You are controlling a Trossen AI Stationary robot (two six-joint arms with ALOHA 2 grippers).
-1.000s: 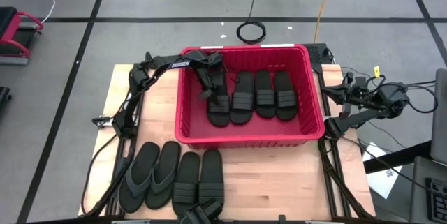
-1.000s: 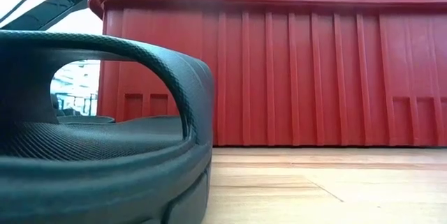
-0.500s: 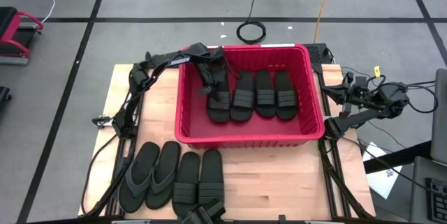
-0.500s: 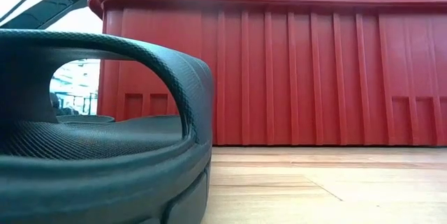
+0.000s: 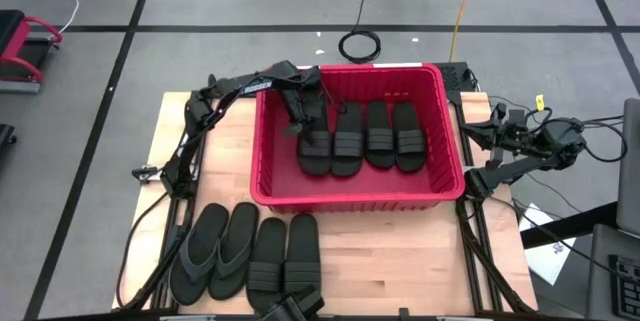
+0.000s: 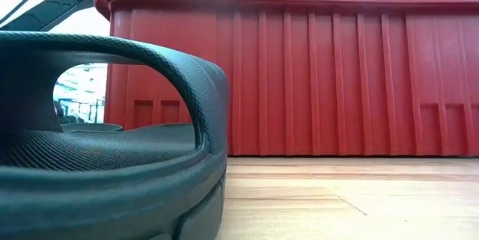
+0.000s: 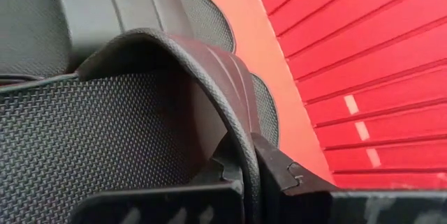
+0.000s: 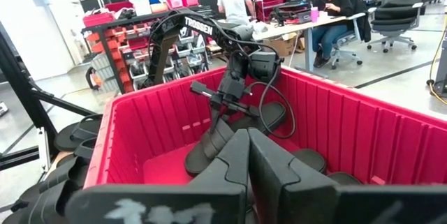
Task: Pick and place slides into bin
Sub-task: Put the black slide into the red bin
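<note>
Four slides (image 5: 363, 137) lie in the bin (image 5: 440, 186); my left gripper (image 5: 308, 127) pinches the leftmost one's strap. Four more (image 5: 247, 251) wait on the table (image 5: 400, 261). My right gripper (image 8: 248, 155) rests closed.

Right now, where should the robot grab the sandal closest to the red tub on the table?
Probably its wide strap band, coming straight down from above. That slide lies flat, sole down, and the arched band stands up off the footbed, so a finger could likely slip under it.

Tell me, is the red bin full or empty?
Partly full. Four slides lie inside the bin; four more wait on the table.
</note>
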